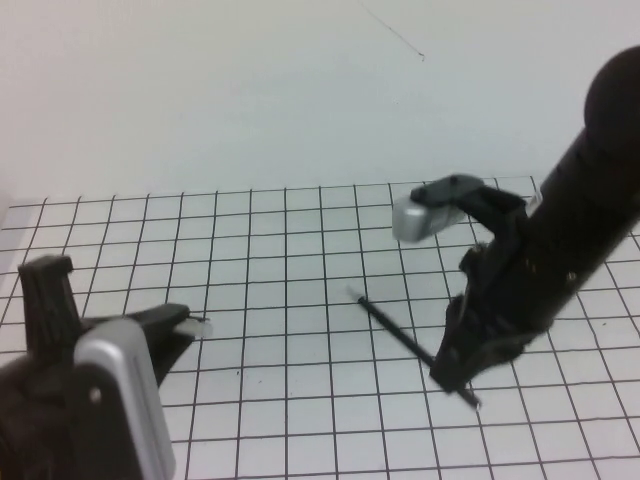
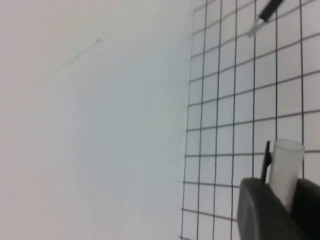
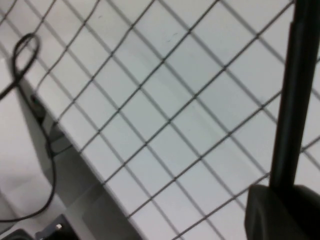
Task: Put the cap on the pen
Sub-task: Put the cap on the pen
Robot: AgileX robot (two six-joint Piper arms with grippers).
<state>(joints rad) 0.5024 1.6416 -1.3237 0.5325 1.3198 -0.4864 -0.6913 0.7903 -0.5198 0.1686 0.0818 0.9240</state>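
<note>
A white surface ruled with a black grid runs up to a plain pale wall, and both your arms work above it.

Your right pincer sits low over the right half of the grid, closed on the pen. The pen is a thin black stick, slanting from the pincer up and toward the centre of the surface; its short back end pokes out below the pincer on the near side. In the right wrist view you see the pen as a dark bar rising out of the pincer's dark body, with the grid behind it and loose black cables off the surface edge. Whether the pen's far tip touches the grid you cannot tell.

Your left pincer is at the near left corner, raised over the grid and pointing toward the centre. It holds a cap, a pale, translucent tube with a dark clip on one side, standing out from between the fingers; in the high view only its whitish end shows. From the left wrist view the pen's silvery tip appears far off across the grid, well apart from the cap.
</note>
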